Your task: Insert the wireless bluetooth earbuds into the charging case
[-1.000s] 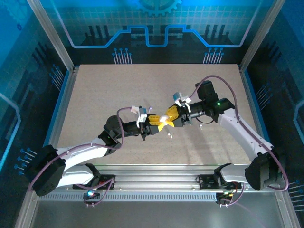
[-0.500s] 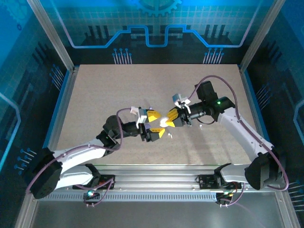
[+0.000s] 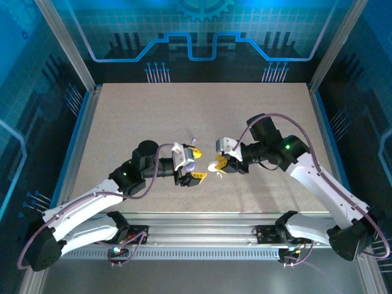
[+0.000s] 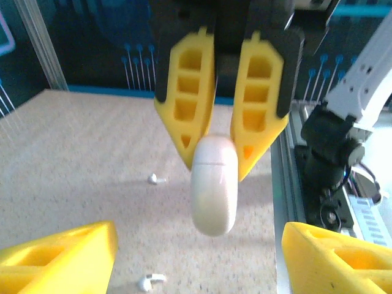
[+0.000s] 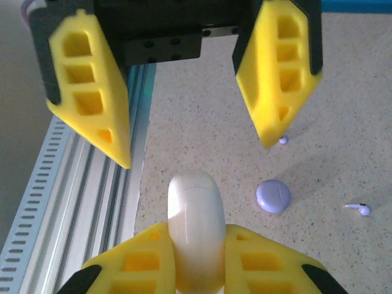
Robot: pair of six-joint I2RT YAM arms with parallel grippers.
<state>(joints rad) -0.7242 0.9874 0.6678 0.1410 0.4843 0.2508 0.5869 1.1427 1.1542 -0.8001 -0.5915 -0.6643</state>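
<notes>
Over mid counter (image 3: 122,122): right hand (image 3: 218,164) clamped on a white oval case (image 4: 214,193). Left hand (image 5: 195,147) faces it, jaws wide, holding nothing, not touching the case. Lilac charging case (image 5: 273,196) sits on the counter beneath them, earbuds (image 5: 358,209) lying loose nearby.

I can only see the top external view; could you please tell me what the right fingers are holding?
Observer: The right fingers are clamped on a white oval case, whose lid looks shut.
Operator: Thank you. Are the left fingers gripping it too?
Observer: No, the left fingers stand open on either side, apart from it.
Operator: Is anything lying loose nearby?
Observer: A lilac round case lies on the table, with an earbud a little to its right.
</notes>
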